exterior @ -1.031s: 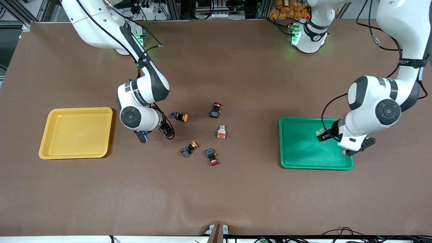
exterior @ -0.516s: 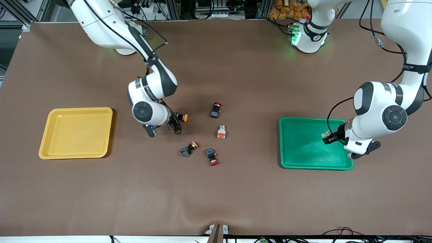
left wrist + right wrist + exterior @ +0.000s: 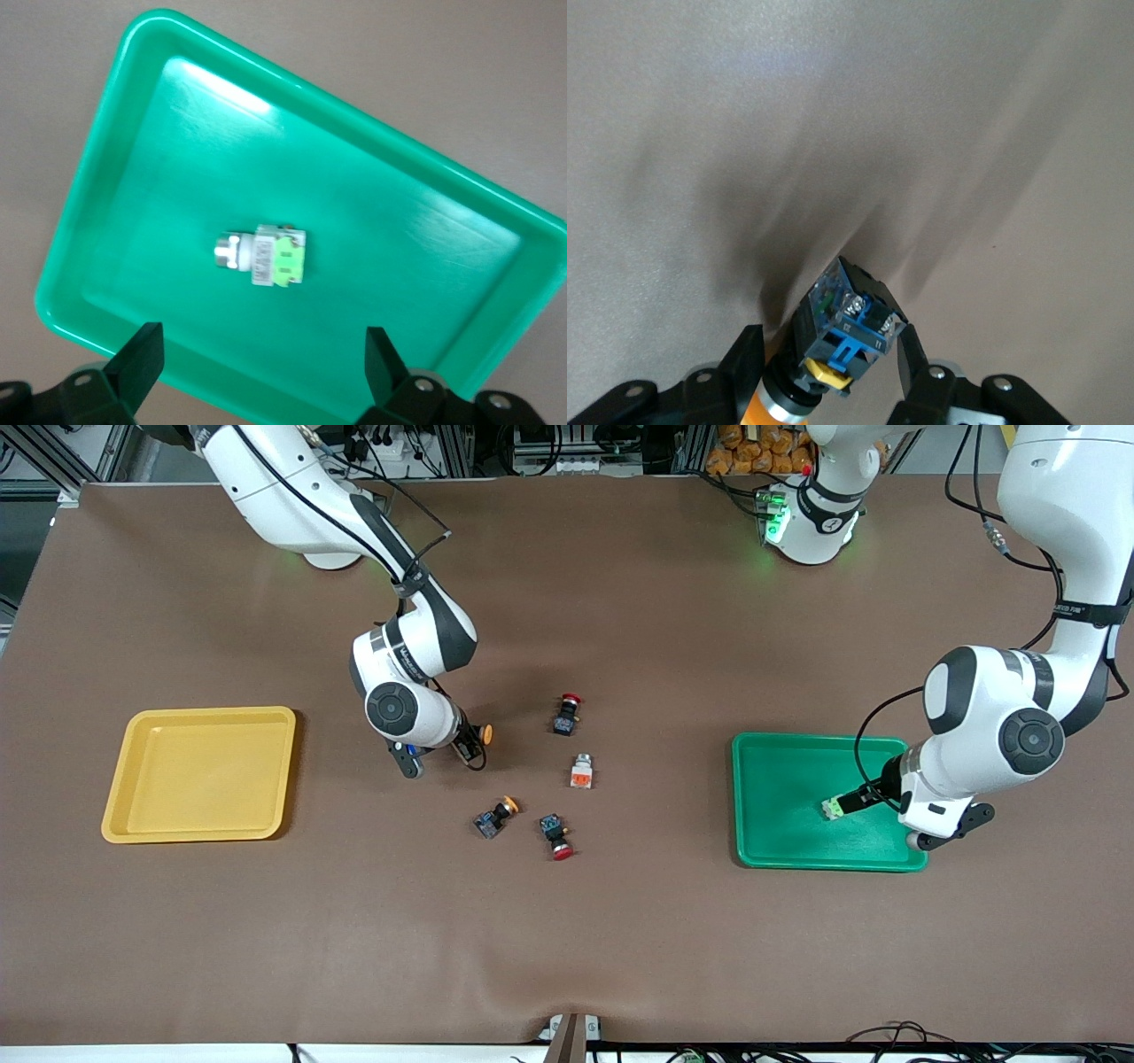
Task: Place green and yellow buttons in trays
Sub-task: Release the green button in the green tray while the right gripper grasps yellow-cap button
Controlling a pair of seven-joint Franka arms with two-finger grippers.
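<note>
Left wrist view: green button (image 3: 262,258) lies in tray (image 3: 115,106) between spread left pincer (image 3: 263,361).

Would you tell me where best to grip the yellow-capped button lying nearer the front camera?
Take the button by its dark, boxy body, not the round cap. It lies on its side with the cap pointing toward the robots, so come straight down from above with the fingers across the body's flat sides. The cap would probably slip. The red-capped button beside it seems to leave enough room.
</note>
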